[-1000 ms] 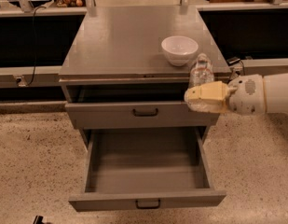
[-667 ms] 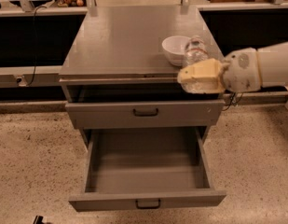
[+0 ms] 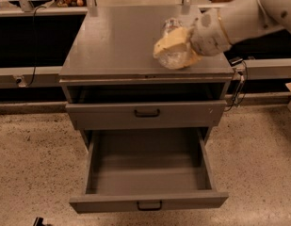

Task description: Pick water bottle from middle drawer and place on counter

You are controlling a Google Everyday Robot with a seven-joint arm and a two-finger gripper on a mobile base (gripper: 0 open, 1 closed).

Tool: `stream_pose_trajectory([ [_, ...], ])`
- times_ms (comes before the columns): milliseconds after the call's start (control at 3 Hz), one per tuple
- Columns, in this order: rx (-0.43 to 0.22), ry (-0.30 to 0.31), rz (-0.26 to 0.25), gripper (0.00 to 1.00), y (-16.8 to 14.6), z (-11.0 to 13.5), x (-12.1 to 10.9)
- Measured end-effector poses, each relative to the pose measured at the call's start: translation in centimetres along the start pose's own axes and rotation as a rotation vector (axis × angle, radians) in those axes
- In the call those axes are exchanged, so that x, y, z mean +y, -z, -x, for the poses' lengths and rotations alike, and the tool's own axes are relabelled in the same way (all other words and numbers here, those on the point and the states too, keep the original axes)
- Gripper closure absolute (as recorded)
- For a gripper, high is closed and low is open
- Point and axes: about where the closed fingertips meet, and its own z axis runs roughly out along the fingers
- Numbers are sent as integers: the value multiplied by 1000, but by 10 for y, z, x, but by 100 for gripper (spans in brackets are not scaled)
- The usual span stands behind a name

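Right now the claw (image 3: 170, 50), with its yellowish fingers (image 3: 169, 42), sits above the right half of the broad, flat grey metal worktop (image 3: 112, 41), nearer the front edge than the back and short of the front right corner. It is clamped on the small clear crinkly plastic water bottle (image 3: 171, 27), whose pale top pokes out above the fingers. The bottle's lower part shows below them. A pale rounded shape (image 3: 178, 63) shows just under the claw, clear of the worktop; it is the bottle's body. The white robot arm (image 3: 248, 15) reaches in from the upper right, across the right edge of the worktop. Below the front edge is a dark open slot (image 3: 145, 92), then a slightly open grey drawer front with a small black pull handle (image 3: 147, 112). Beneath that, the wide, shallow grey metal middle drawer (image 3: 145, 173) is pulled fully out over the speckled floor (image 3: 32, 164), its flat grey inside showing.
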Motion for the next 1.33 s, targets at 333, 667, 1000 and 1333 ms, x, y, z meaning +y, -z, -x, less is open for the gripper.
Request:
stream_pose_trajectory([
  [333, -82, 8, 27, 100, -35, -23, -34],
  [667, -129, 6, 50, 100, -71, -42, -59],
  [1000, -123, -23, 146, 100, -125, -66, -59],
  [1333, -64, -64, 296, 100, -169, -92, -24],
])
